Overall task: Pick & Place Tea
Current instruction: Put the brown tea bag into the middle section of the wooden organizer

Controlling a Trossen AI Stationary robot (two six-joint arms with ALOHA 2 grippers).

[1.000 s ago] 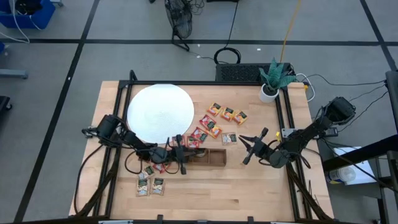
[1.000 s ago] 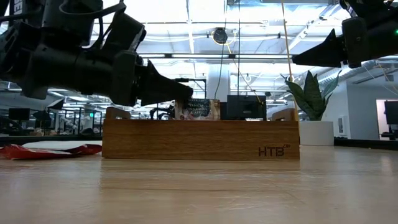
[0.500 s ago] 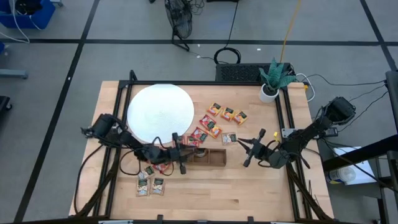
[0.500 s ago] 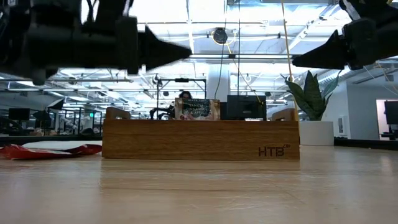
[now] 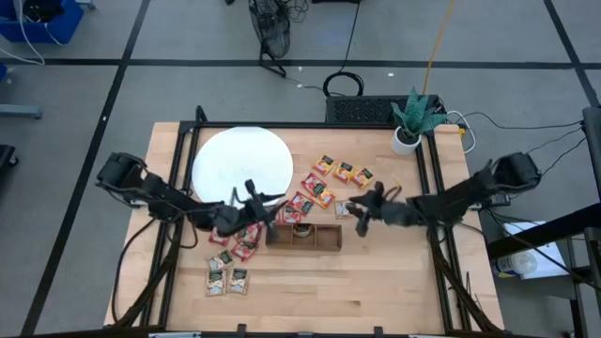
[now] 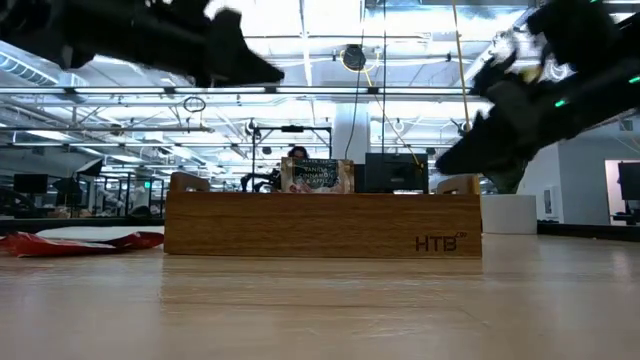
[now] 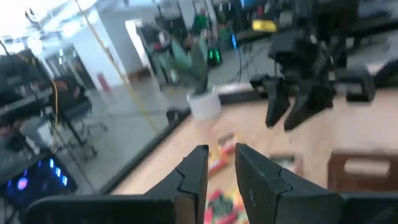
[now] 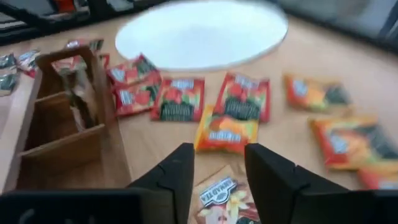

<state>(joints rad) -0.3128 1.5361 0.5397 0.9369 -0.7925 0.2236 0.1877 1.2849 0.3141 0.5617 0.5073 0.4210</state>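
Observation:
The tea is several small flat sachets on the table. Red ones (image 5: 300,205) and orange ones (image 5: 343,172) lie beside the white disc (image 5: 241,169). A pale sachet (image 5: 345,208) lies right of them. One sachet (image 6: 317,175) stands on edge in the wooden tray (image 5: 302,235). My left gripper (image 5: 266,208) hovers above the tray's left end, its fingers (image 7: 194,171) a narrow gap apart and holding nothing. My right gripper (image 5: 359,211) is open and slants down over the pale sachet (image 8: 221,196), clear of it.
More sachets (image 5: 246,246) lie near the front left (image 5: 225,277) and under my left arm. A potted plant (image 5: 411,117) stands at the far right corner. Black rails run along the table's left and right edges. Bare wood lies in front of the tray.
My left gripper has risen from the tray and drawn back toward the table's far-left, and the sachet stays standing in the tray. My right gripper has moved toward the table's left and come down over the pale sachet.

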